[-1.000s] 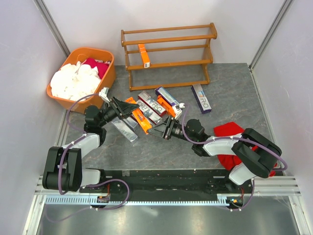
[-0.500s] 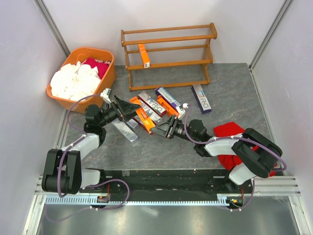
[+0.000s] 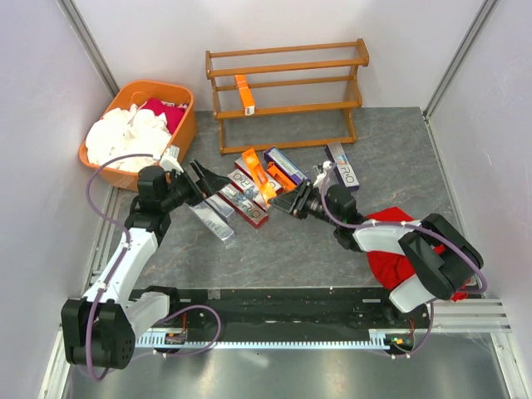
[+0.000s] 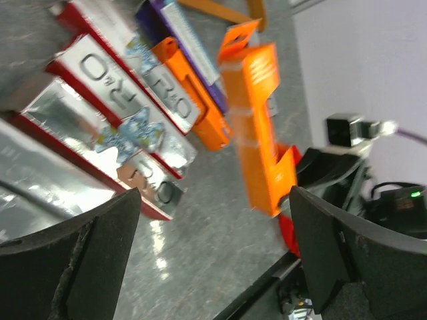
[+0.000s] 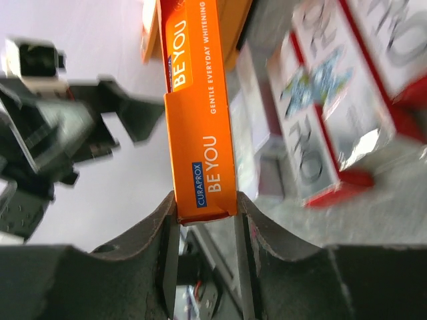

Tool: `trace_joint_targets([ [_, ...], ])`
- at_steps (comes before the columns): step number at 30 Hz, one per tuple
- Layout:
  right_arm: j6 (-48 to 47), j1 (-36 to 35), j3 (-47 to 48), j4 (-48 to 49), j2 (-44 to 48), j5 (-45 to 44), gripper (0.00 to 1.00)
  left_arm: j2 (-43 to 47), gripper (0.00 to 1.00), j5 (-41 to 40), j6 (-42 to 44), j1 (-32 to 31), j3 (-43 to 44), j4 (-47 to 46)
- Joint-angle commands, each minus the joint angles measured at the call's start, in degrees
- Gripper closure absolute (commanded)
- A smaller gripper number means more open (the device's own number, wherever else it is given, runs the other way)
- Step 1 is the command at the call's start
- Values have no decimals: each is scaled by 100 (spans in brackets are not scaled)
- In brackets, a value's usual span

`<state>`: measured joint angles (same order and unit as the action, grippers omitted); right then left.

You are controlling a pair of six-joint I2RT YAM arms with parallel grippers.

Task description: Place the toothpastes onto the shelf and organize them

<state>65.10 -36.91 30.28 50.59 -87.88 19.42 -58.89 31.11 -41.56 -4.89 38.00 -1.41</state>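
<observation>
My right gripper [image 3: 288, 202] [image 5: 205, 215] is shut on the lower end of an orange toothpaste carton [image 3: 258, 174] [image 5: 199, 113], which it holds tilted above the pile. That same carton [image 4: 257, 127] shows in the left wrist view, beyond my left gripper [image 3: 208, 178] [image 4: 213, 250]. The left gripper is open and holds nothing. Red-and-silver, orange and purple toothpastes [image 3: 248, 193] [image 4: 120, 113] lie on the table between the arms. One orange carton [image 3: 243, 93] stands in the wooden shelf [image 3: 287, 106] at the back.
A silver carton [image 3: 212, 219] lies below the left gripper. A purple-and-white carton [image 3: 342, 168] lies right of the pile. An orange tub [image 3: 184, 133] of cloths stands at the back left. A red cloth [image 3: 389, 243] lies under the right arm.
The left gripper opened and let go of the orange carton, then drew back left. The right gripper closed on the carton and moved away with it.
</observation>
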Motion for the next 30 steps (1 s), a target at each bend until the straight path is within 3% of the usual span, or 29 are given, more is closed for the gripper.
trace_joint_targets([
  [1,-630,447,1099,-670,-106,-149,73,-26,0,-396,658,5,146,686],
  [9,-1122,1097,3017,-1771,-1308,-237,73,-140,0,-352,702,5,103,677],
  [19,-1289,1388,6152,-3009,-3191,-351,73,-158,0,-246,737,5,-12,651],
  [30,-886,1406,8150,-3670,-4562,-527,71,-263,0,-132,755,5,-3,633],
])
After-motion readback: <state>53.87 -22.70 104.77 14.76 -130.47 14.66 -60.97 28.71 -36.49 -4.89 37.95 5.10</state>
